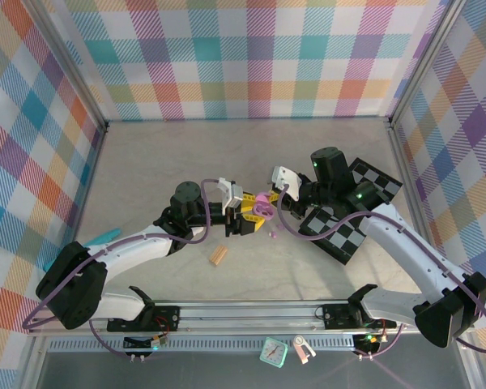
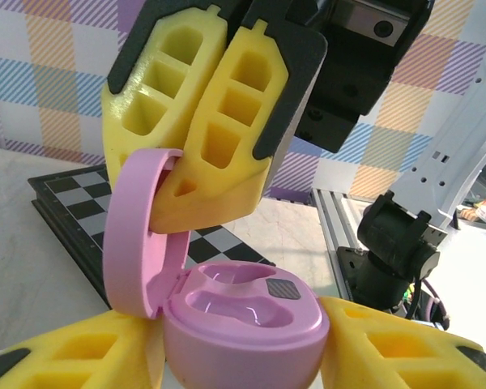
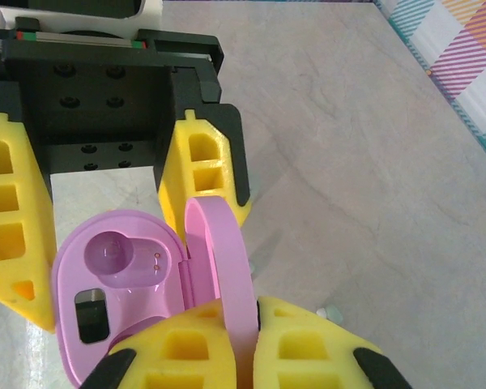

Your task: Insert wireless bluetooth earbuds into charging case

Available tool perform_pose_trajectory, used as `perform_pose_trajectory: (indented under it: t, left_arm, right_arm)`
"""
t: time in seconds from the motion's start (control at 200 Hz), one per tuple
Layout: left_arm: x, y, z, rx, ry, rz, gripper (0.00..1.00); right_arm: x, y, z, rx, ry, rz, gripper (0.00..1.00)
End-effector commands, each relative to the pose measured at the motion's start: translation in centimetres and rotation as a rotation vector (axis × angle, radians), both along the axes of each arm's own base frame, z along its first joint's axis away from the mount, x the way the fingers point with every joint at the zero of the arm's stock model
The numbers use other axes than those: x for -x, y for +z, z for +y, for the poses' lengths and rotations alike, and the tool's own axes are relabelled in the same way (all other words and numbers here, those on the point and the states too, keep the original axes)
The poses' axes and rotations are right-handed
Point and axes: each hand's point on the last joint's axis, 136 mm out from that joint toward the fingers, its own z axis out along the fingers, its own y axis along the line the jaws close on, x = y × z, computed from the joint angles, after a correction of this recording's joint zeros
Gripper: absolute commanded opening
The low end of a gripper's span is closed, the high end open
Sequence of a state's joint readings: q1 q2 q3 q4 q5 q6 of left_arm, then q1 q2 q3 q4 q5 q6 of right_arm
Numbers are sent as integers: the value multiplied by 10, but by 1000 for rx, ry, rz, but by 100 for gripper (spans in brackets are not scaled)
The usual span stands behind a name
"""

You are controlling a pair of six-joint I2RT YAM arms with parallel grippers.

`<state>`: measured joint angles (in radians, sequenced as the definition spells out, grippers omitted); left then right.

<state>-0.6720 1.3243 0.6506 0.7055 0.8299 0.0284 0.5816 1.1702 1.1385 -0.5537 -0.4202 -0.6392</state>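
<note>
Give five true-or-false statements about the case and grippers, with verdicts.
1. The case is open. True.
2. The right gripper pinches the lid. True.
3. Both earbuds sit in the case. False: its wells are empty.
4. The case rests on the checkerboard. False: the left gripper holds it, apart from the checkerboard.
5. A tan block lies on the table. True.

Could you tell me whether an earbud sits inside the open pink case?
No, the case stands open in the left wrist view and its moulded inside lies bare.
</note>
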Motion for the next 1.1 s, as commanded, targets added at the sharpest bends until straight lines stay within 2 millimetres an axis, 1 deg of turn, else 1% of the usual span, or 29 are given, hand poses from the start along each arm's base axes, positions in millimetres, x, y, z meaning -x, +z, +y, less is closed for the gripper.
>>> perform_pose_trajectory:
  t: [0.0,0.15,0.34,0.655,0.69,0.715,0.73,0.83,0.91,0.98,1.025,1.06,1.1]
  left_arm:
    - [6,5,-2,23,-42,-29,45]
    - [7,4,-3,21,-48,-26,42]
    - [8,3,-4,21,-58,-22,36]
    - [10,4,-3,29,-61,-32,31]
    - [10,5,-2,31,-58,-35,31]
    - [10,5,-2,31,-57,-35,31]
    - [10,5,-2,31,-56,-35,31]
    - [8,5,-1,34,-42,-39,31]
    - [7,5,-1,37,-34,-42,31]
    - [6,4,-1,38,-27,-39,31]
    - [5,4,0,43,-23,-40,31]
    - [3,4,0,48,-16,-40,31]
    - [2,4,1,54,-9,-38,31]
  right_arm:
    - [7,8,4,-40,31,10,0]
    - [9,8,5,-39,41,17,0]
    - [13,7,6,-40,58,37,0]
    - [11,9,5,-39,49,26,1]
    - [11,10,5,-39,49,27,5]
    - [11,11,5,-41,50,24,9]
    - [11,11,5,-40,49,24,13]
    - [12,14,5,-51,50,13,25]
    - [13,17,5,-62,54,-1,39]
    - [15,23,4,-77,57,-16,42]
    - [17,26,4,-88,62,-25,49]
    - [19,29,3,-98,68,-30,51]
    - [21,33,3,-112,72,-39,56]
